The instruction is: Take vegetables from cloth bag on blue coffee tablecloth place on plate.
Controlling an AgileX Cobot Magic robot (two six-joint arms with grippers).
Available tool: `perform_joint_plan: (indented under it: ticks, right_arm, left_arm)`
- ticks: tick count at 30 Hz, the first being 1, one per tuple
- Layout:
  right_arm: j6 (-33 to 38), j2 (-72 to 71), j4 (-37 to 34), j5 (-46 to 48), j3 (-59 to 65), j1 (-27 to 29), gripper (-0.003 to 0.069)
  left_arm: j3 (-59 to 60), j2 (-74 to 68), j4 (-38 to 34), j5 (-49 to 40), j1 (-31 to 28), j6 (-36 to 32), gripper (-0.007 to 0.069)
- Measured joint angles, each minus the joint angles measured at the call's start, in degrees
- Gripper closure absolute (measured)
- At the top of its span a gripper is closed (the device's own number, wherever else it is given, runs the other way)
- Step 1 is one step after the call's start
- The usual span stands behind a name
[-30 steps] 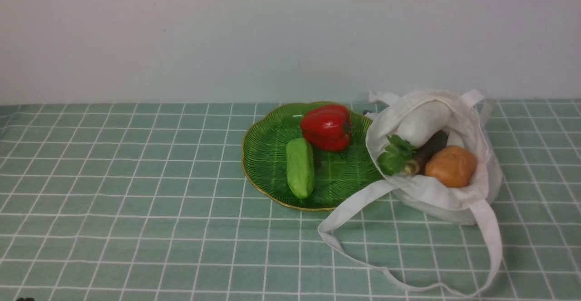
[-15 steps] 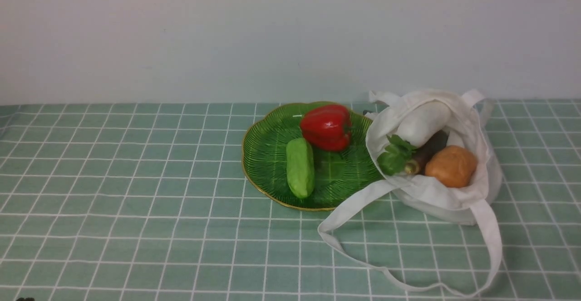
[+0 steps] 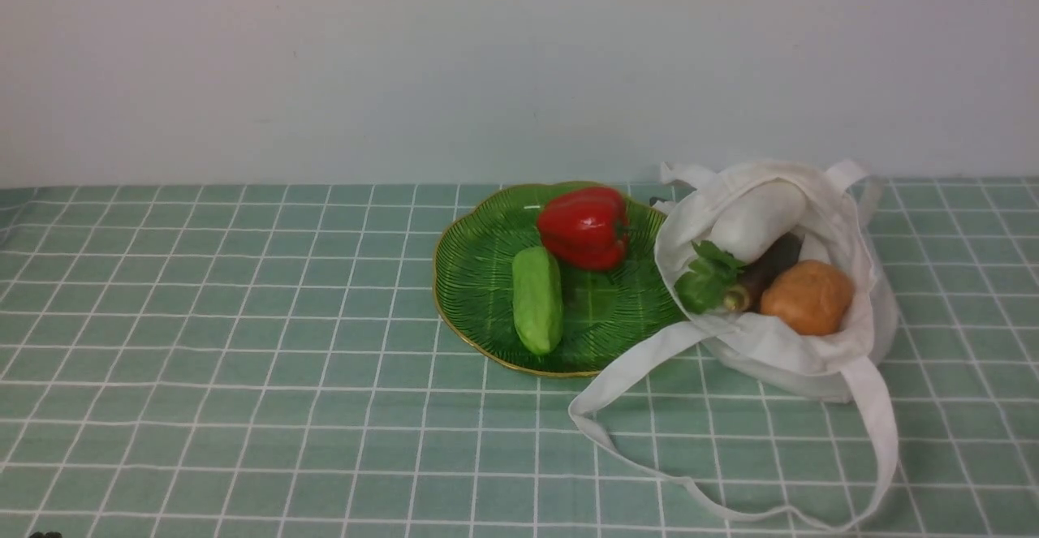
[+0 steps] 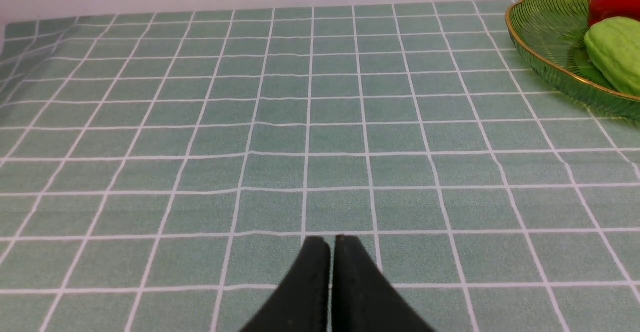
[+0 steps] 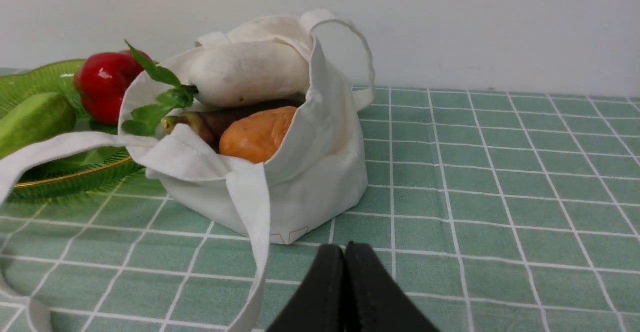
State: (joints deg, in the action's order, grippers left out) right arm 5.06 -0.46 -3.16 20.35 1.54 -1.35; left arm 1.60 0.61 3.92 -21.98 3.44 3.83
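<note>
Cucumber (image 3: 536, 299) and pepper (image 3: 584, 226) are seen on the plate (image 3: 475, 270); radish (image 3: 755, 219), root (image 3: 759, 274) and potato (image 3: 806, 296) lie in the bag (image 3: 771, 351). Left gripper (image 4: 330, 244) and right gripper (image 5: 344, 251) are clenched, empty.

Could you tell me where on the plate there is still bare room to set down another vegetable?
The plate is bare on its left half, between its rim and the cucumber, and on a smaller patch right of the cucumber, below the red pepper. Its right edge is crowded: the cloth bag and its strap lie against it.
</note>
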Motion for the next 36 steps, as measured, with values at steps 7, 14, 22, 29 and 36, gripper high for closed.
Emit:
perform_joint_plan:
  ticks: [7, 14, 22, 29, 36]
  right_arm:
    - [-0.99, 0.0, -0.05, 0.01, 0.0, -1.62, 0.0673]
    - [-0.95, 0.0, -0.05, 0.06, 0.0, -4.79, 0.0673]
    - [-0.95, 0.0, -0.05, 0.06, 0.0, -4.86, 0.0673]
    - [-0.95, 0.0, -0.05, 0.06, 0.0, -4.86, 0.0673]
    - [-0.87, 0.0, -0.05, 0.06, 0.0, -4.86, 0.0673]
  left_arm:
    - [0.0, 0.0, 0.0, 0.0, 0.0, 0.0, 0.0632]
    - [0.0, 0.0, 0.0, 0.0, 0.0, 0.0, 0.0632]
    - [0.0, 0.0, 0.0, 0.0, 0.0, 0.0, 0.0632]
    - [0.0, 0.0, 0.0, 0.0, 0.0, 0.0, 0.0632]
    - [0.0, 0.0, 0.0, 0.0, 0.0, 0.0, 0.0632]
